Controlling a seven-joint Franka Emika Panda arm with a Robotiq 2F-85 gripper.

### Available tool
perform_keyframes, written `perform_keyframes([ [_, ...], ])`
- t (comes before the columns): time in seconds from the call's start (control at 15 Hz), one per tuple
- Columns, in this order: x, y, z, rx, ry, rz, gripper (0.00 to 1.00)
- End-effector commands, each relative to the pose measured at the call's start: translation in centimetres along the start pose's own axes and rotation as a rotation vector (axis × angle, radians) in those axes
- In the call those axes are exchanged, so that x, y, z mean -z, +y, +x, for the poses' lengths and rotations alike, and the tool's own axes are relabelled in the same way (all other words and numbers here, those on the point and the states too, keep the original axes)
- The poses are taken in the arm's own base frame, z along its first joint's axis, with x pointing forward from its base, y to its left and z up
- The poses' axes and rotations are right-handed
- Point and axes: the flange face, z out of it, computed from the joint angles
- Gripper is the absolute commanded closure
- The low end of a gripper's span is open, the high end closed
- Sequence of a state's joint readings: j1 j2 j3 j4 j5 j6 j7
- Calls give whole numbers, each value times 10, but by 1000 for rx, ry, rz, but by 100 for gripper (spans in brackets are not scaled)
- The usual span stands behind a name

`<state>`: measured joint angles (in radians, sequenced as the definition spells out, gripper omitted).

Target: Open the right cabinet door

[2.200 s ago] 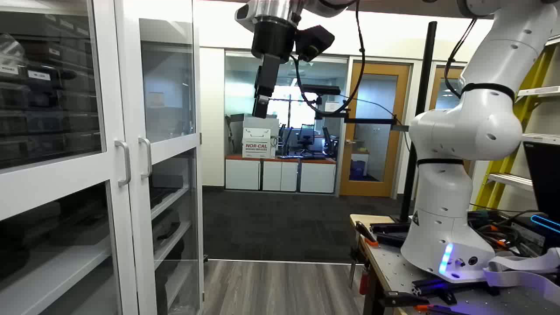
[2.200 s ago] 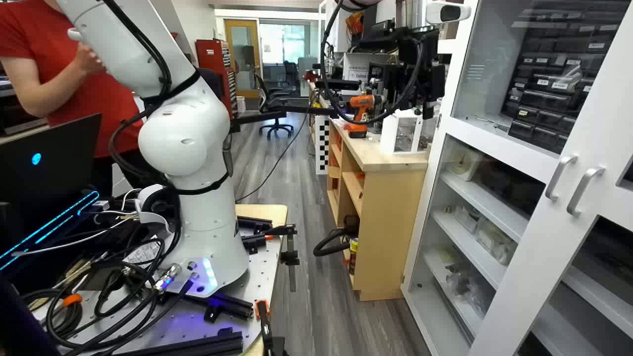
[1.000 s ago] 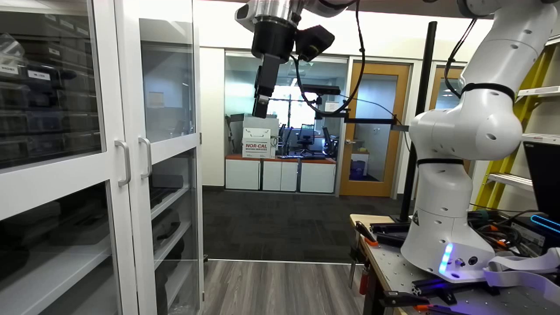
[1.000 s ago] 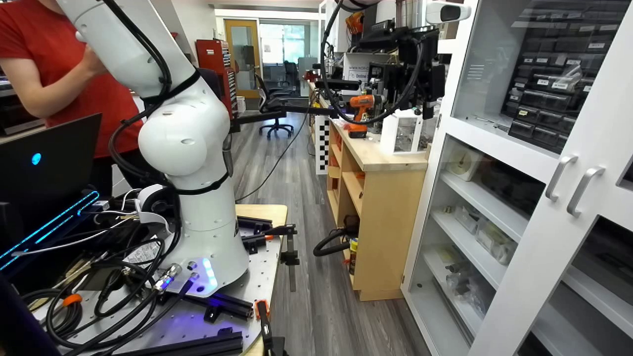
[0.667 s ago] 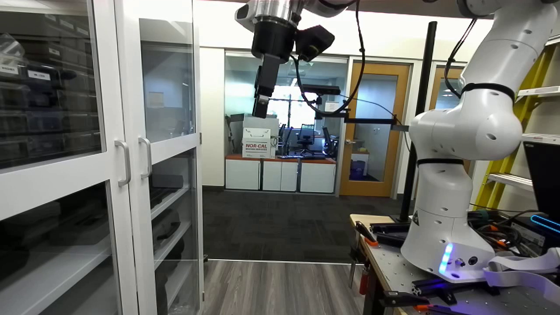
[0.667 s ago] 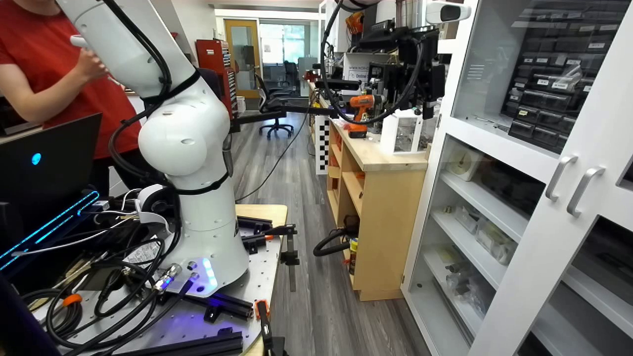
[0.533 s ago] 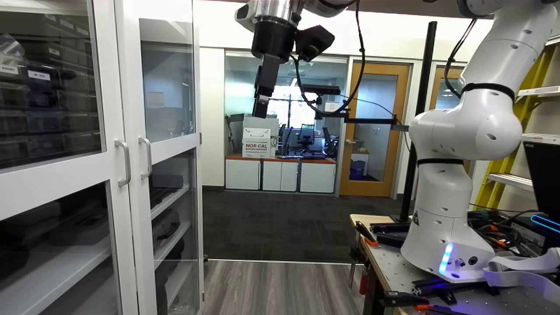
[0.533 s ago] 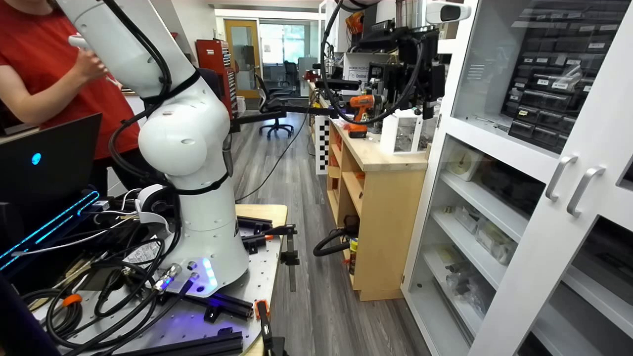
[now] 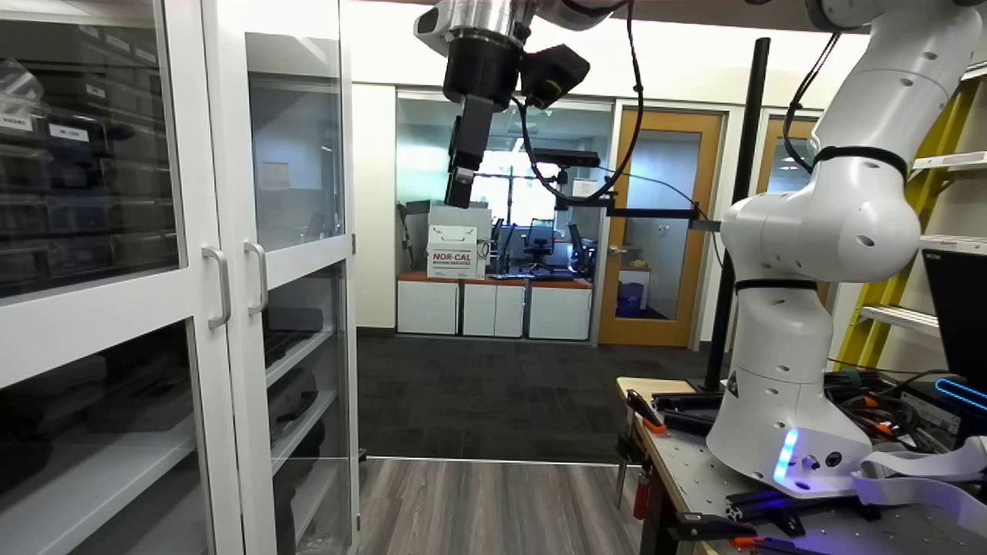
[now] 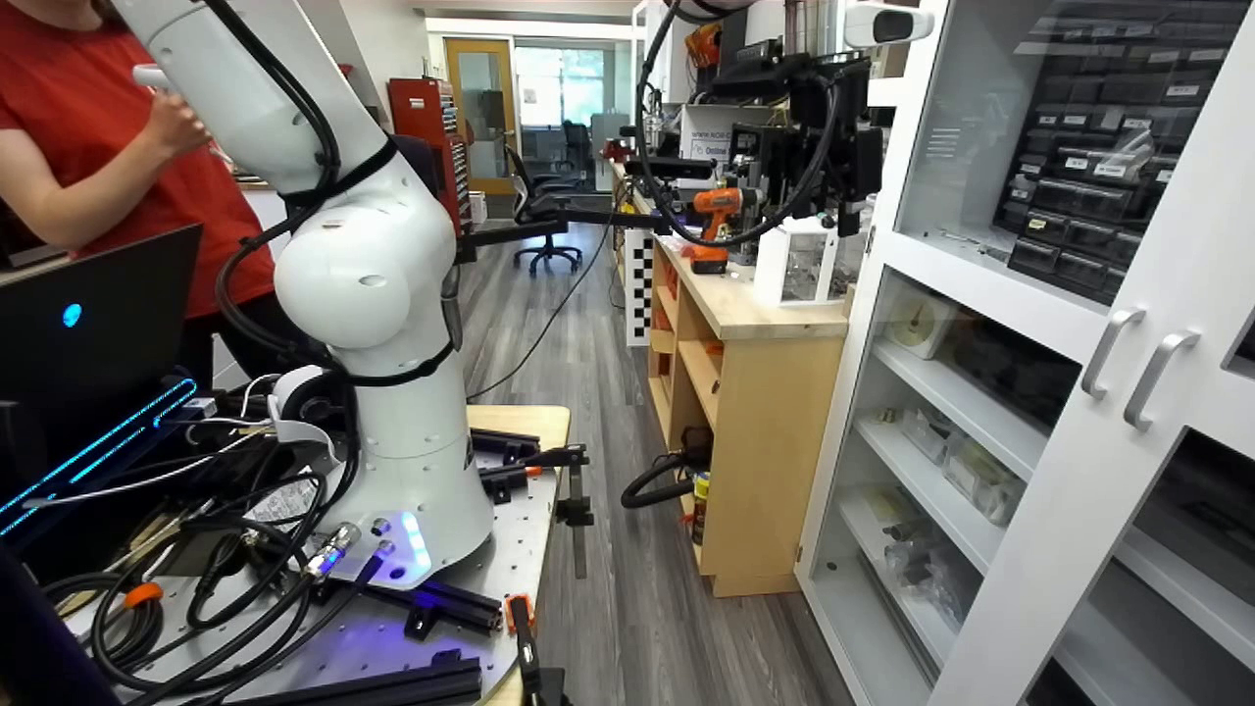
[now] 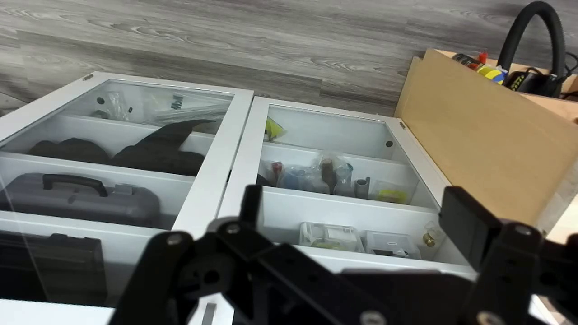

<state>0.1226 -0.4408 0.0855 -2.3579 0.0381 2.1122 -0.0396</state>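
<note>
The right cabinet door (image 9: pixel 297 260) is a tall glass panel in a white frame, shut flush beside the matching left door. Its slim bar handle (image 9: pixel 264 277) is on its left edge. The door (image 10: pixel 1221 407) and handle (image 10: pixel 1153 380) also show at the right of an exterior view. The wrist view looks upside down; there the right door (image 11: pixel 208 189) is on the picture's left. My gripper (image 9: pixel 460 189) hangs in the air before the cabinet, apart from both doors; it also shows here (image 10: pixel 849 211). In the wrist view its fingers (image 11: pixel 354 216) are wide apart with nothing between them.
The left door has its own handle (image 9: pixel 224 285) close to the right one. A wooden workbench (image 10: pixel 765 441) with a drill stands beside the cabinet. The robot base is on a metal-topped table (image 9: pixel 694 470). A person in red (image 10: pixel 167 196) stands behind the arm.
The arm, gripper and cabinet doors have not visibly moved. The person in red has shifted their body and hand slightly.
</note>
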Motion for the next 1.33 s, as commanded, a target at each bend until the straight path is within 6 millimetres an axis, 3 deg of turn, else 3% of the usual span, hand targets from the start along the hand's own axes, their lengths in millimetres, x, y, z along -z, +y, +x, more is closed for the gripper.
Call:
perform_keyframes([
  [0.0,1,0,0,0,-1,0,0],
  [0.67,-9,10,15,-5,12,4,0],
  [1.27,-28,45,53,-48,80,-15,0],
])
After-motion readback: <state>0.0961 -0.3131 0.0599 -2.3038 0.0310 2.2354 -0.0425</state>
